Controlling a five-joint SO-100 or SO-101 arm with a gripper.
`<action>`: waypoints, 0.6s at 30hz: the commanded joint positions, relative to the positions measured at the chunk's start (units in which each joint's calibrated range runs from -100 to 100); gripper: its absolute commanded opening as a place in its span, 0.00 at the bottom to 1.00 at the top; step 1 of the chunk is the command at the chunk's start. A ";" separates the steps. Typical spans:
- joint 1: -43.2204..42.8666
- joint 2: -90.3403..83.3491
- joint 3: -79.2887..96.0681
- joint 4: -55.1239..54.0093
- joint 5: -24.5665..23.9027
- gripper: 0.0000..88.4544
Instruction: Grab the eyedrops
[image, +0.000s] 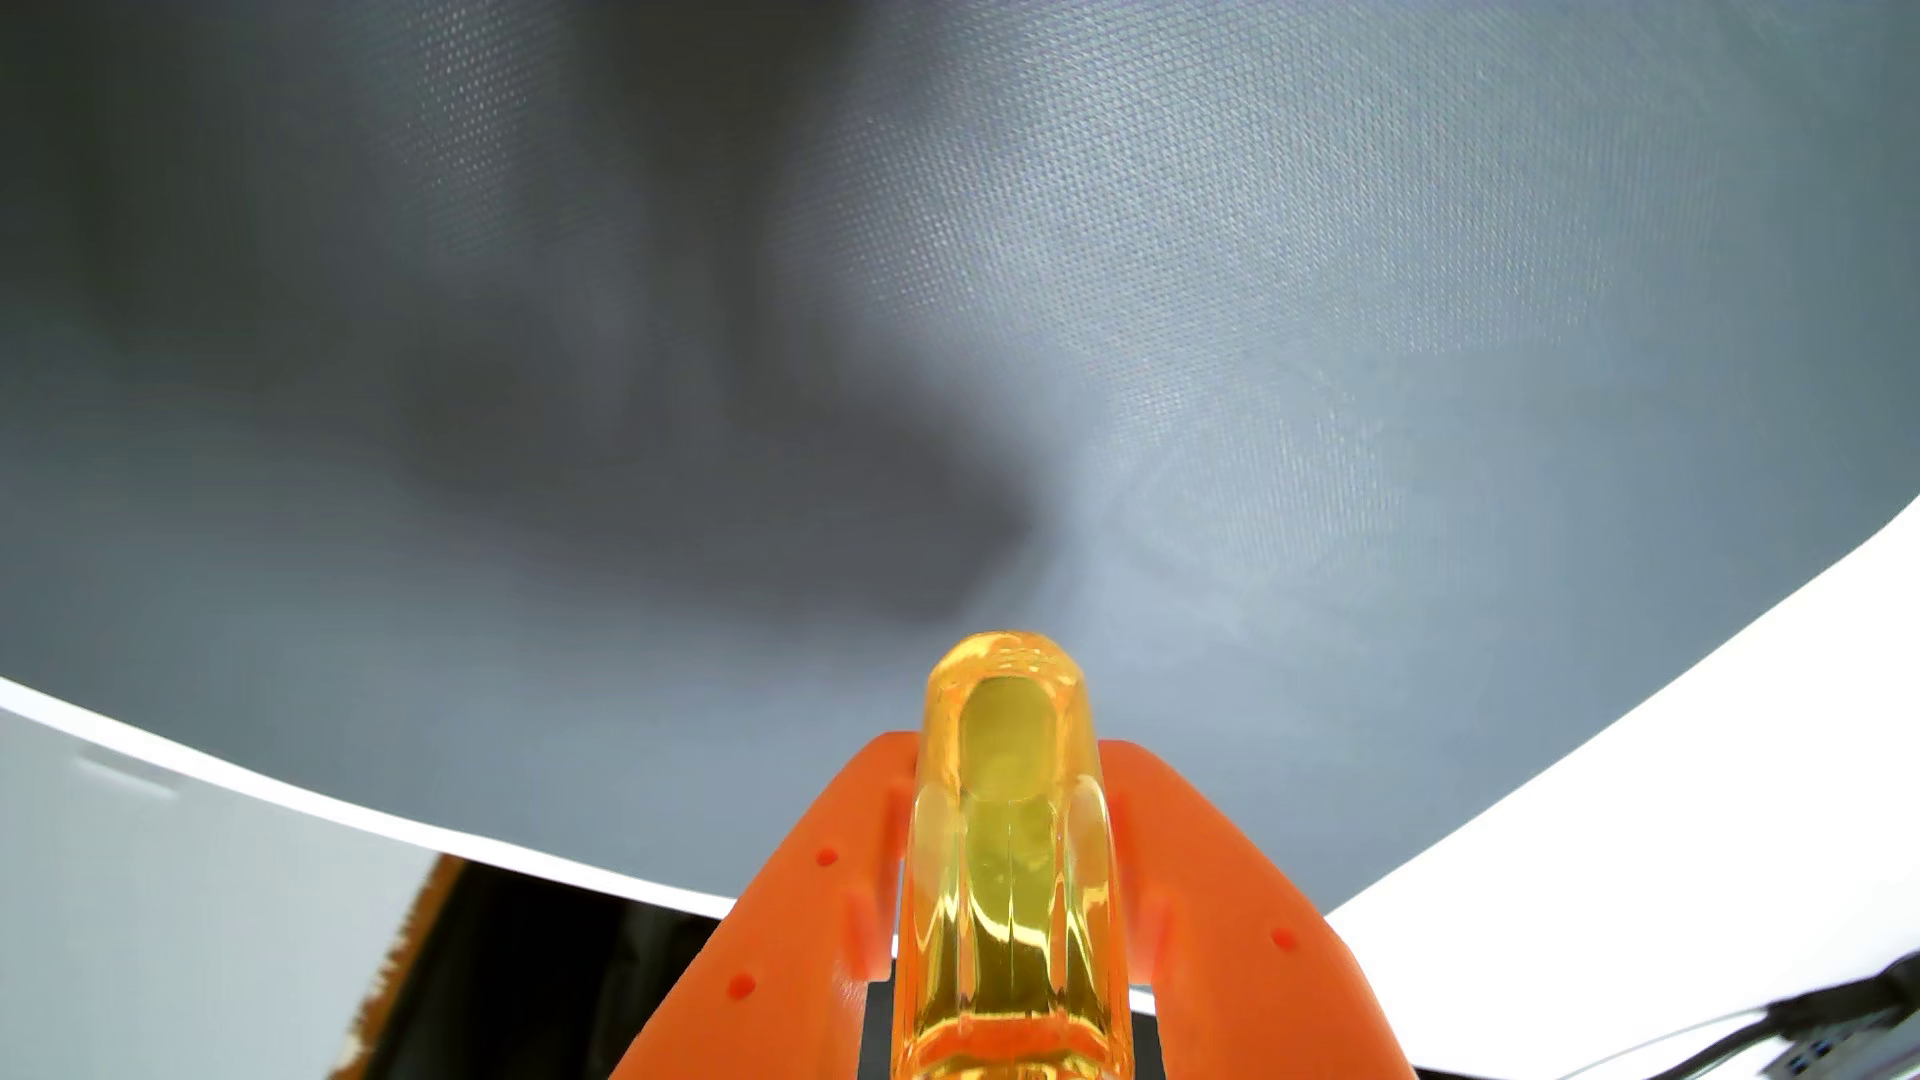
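In the wrist view a clear yellow-orange eyedrops bottle (1006, 831) stands between my two orange fingers (831, 872), which press on its left and right sides. My gripper (1008, 758) is shut on the bottle and holds it above a grey woven mat (1351, 363). The bottle's rounded end sticks out past the fingertips. A dark blurred shadow lies on the mat above the bottle. The bottle's lower part is cut off by the frame edge.
The grey mat lies on a white surface (1714, 810) whose edge curves along the bottom. A dark gap (540, 966) and a pale panel (156, 914) show at bottom left. Dark cables (1829, 1023) cross the bottom right corner.
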 joint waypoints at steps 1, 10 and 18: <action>1.79 -4.62 -3.00 0.77 -5.01 0.01; 2.46 -9.72 -3.00 0.08 -8.57 0.01; 2.46 -9.55 -2.37 -0.27 -8.57 0.01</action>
